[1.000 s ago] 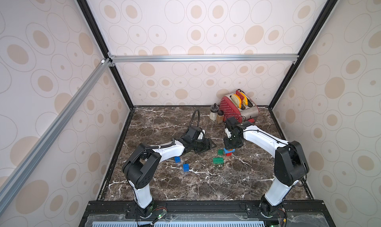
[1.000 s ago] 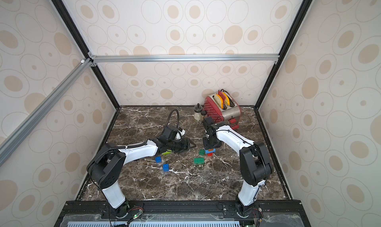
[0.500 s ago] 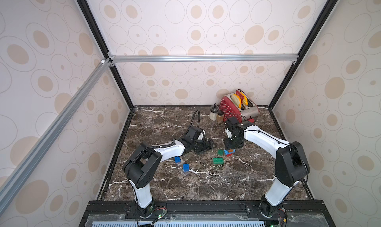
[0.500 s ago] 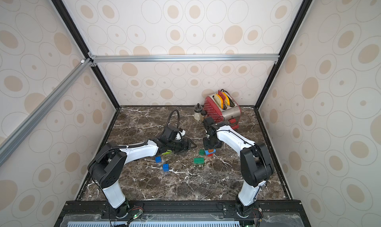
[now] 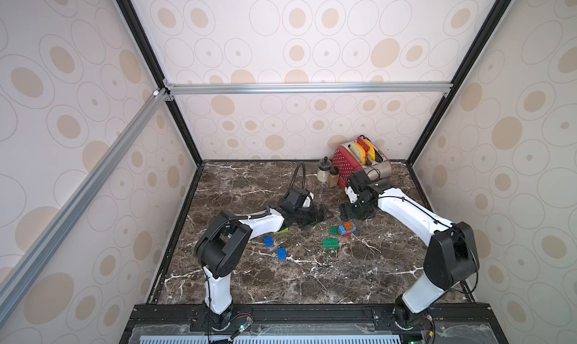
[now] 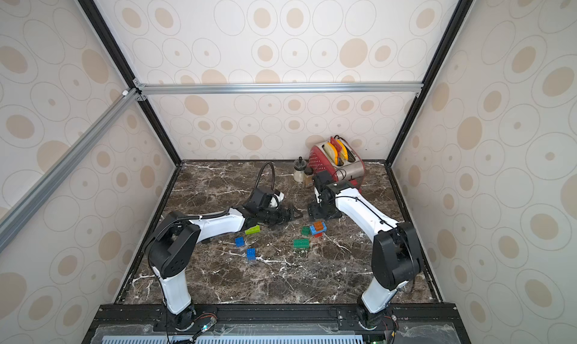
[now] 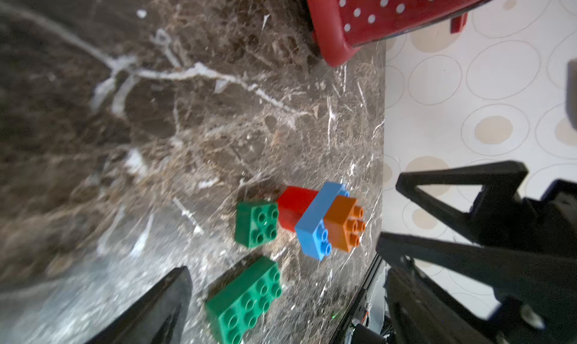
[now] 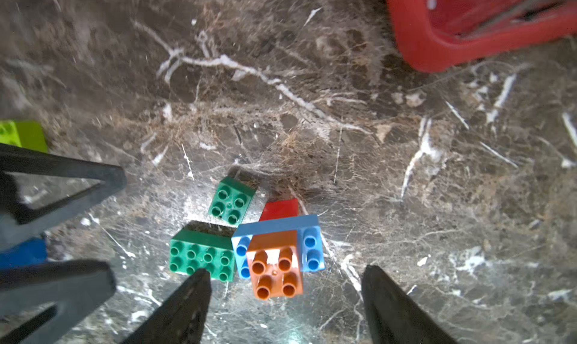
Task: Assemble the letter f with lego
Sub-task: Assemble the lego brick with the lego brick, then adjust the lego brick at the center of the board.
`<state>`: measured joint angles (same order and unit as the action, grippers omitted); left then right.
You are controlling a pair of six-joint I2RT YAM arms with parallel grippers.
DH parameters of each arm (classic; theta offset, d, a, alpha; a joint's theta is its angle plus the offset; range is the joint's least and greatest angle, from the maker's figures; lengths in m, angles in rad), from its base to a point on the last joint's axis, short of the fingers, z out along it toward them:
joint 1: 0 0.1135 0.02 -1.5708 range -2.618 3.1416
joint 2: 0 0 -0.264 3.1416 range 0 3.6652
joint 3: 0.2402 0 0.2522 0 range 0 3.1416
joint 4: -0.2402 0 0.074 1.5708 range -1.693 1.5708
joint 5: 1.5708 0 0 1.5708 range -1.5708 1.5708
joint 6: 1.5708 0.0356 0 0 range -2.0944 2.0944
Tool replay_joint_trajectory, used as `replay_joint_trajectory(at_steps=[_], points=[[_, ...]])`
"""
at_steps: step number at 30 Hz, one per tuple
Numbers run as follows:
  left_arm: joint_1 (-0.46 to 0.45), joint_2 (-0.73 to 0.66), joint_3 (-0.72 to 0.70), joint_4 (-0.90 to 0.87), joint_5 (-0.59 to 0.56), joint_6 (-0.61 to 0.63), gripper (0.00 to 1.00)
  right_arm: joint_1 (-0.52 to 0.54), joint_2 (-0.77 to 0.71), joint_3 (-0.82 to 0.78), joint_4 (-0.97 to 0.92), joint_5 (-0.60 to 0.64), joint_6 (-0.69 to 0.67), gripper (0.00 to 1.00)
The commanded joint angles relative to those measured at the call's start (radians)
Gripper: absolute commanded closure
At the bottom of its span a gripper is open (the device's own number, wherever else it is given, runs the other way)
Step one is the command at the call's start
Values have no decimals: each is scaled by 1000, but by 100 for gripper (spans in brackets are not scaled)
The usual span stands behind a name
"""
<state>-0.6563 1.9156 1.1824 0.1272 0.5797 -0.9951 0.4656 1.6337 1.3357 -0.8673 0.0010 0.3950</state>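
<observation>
While the left end effector and right end effector gape empty, the lego stack lies near, untouched.

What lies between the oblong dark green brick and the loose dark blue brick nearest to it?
Only bare marble table lies between the oblong dark green brick and that dark blue brick; both top views show this.

Beige circle-print walls w/ alu crossbar round dark white-veined marble tabletop.
</observation>
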Motion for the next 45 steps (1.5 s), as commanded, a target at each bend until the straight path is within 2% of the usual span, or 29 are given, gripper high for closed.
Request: replay_joint_trajectory(at_steps=[1, 6, 19, 31, 45], points=[[11, 76, 76, 104, 48, -65, 1, -54, -68, -14, -26, -20, 7, 2], [11, 164, 116, 258, 94, -166, 1, -123, -157, -76, 0, -70, 27, 0], [-27, 298, 229, 297, 169, -233, 1, -194, -242, -129, 5, -119, 29, 0], [-61, 299, 131, 396, 197, -287, 1, -205, -247, -148, 22, -138, 25, 0], [-84, 246, 0, 444, 194, -290, 2, -205, -241, -150, 24, -154, 18, 0]])
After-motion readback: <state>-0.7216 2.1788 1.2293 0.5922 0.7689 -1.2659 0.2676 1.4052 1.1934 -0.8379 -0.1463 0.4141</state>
